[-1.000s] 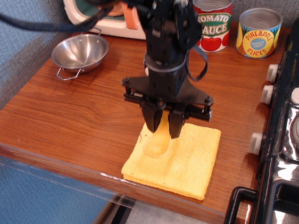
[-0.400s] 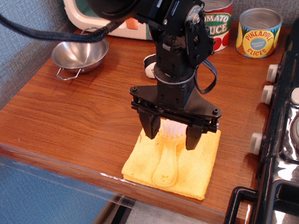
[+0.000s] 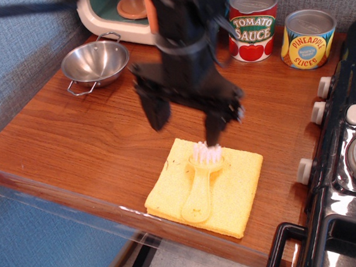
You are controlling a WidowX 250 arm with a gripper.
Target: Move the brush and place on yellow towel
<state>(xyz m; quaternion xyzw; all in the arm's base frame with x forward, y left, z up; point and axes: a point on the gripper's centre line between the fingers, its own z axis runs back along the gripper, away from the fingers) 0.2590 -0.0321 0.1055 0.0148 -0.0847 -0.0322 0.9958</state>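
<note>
The yellow brush (image 3: 200, 185) lies flat on the yellow towel (image 3: 235, 194), its pinkish-white bristles toward the back and its rounded handle toward the front edge. The towel lies on the wooden counter near its front edge. My gripper (image 3: 187, 129) hangs above the back edge of the towel, open and empty, fingers spread wide, slightly blurred. One fingertip (image 3: 215, 134) is just above the bristles; the other (image 3: 158, 117) is over bare wood to the left.
A steel bowl (image 3: 95, 64) sits at the back left. A tomato sauce can (image 3: 254, 23) and a pineapple slices can (image 3: 308, 38) stand at the back right. A toy stove (image 3: 352, 153) borders the right side. A toaster-like toy (image 3: 121, 12) is behind.
The gripper opened and let the brush go onto the towel, then rose and opened wider. The brush went from held and tilted to lying flat.
</note>
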